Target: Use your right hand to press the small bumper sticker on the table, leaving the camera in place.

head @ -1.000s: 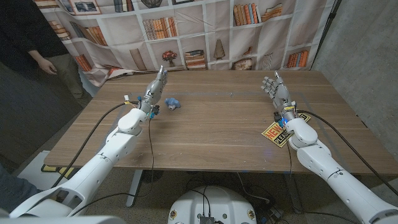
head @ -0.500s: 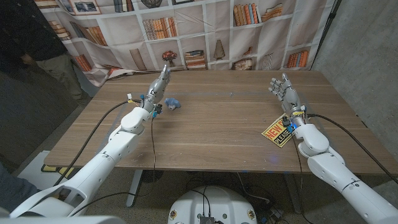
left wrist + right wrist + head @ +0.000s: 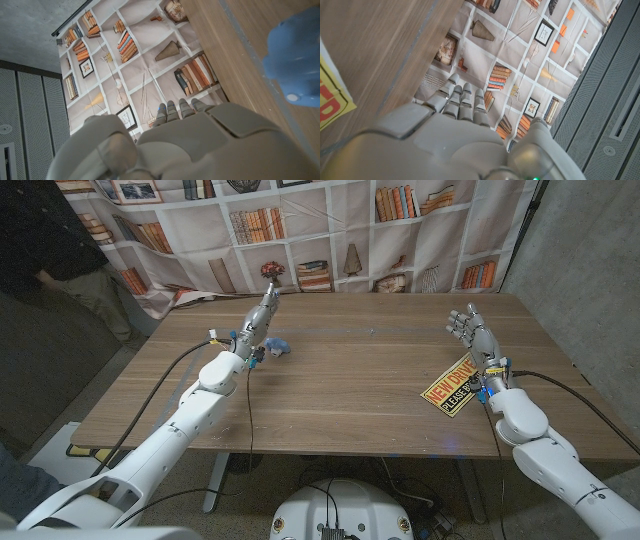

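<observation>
Head view: the right hand (image 3: 472, 333) is hovering near the table's (image 3: 360, 390) right edge, fingers apart, gripping nothing. The bumper sticker (image 3: 450, 386) is lying flat just beside its wrist. The left hand (image 3: 258, 318) is sitting fingers straight by the small blue camera (image 3: 277, 346) toward the far left.

Left wrist view: the blue camera (image 3: 295, 57) is sitting on the wood, with the left hand (image 3: 200, 140) empty.

Right wrist view: the right hand (image 3: 445, 135) is holding nothing, and the sticker's yellow corner (image 3: 332, 102) is showing.

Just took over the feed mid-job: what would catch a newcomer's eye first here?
The yellow bumper sticker with red lettering stands out near the table's right edge, lying flat just left of the right hand, which is raised with its fingers apart. Across the wooden table, a small blue object sits right beside the left hand. The bookshelf-print backdrop hangs behind.
</observation>
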